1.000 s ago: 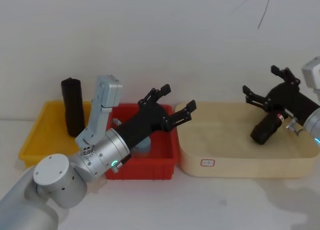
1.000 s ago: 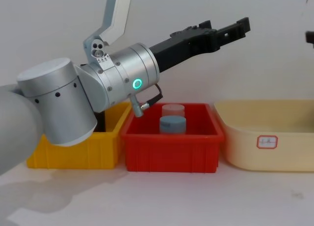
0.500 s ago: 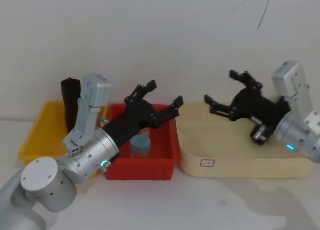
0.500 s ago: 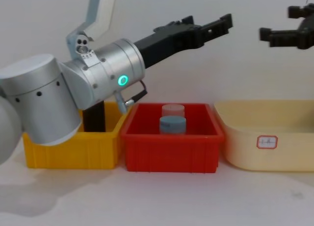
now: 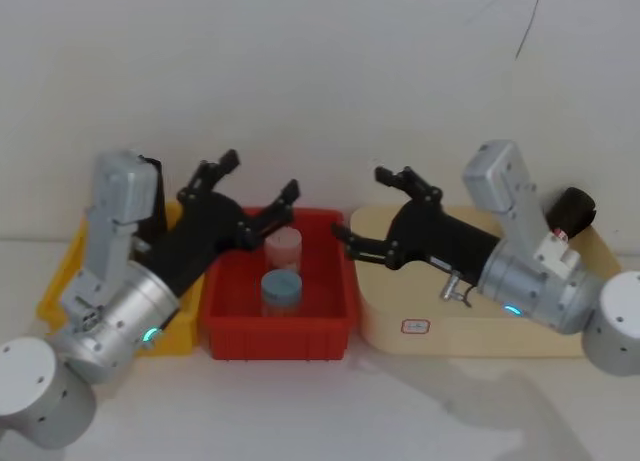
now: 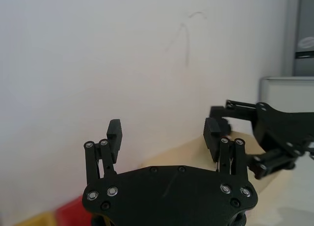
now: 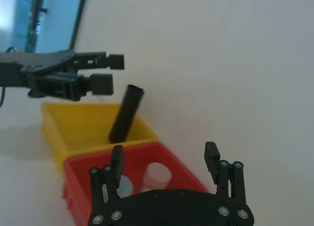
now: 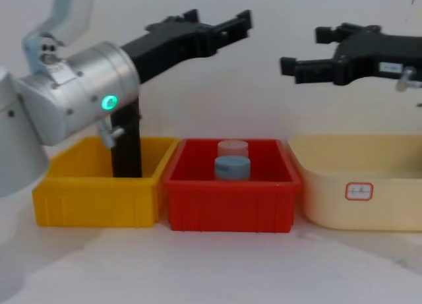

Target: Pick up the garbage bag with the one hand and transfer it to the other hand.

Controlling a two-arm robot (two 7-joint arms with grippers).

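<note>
The left gripper [image 5: 258,178] and right gripper [image 5: 362,203] are held wide and empty, facing each other. The garbage bag [image 5: 573,209] is seemingly propped in the beige tub [image 5: 470,336].

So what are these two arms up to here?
They are meant to hand the garbage bag from one to the other, but neither holds it now. The left tool and the right tool hang open and empty, facing each other in the air roughly over the red bin. The bag sits at the far right corner of the beige tray.
</note>
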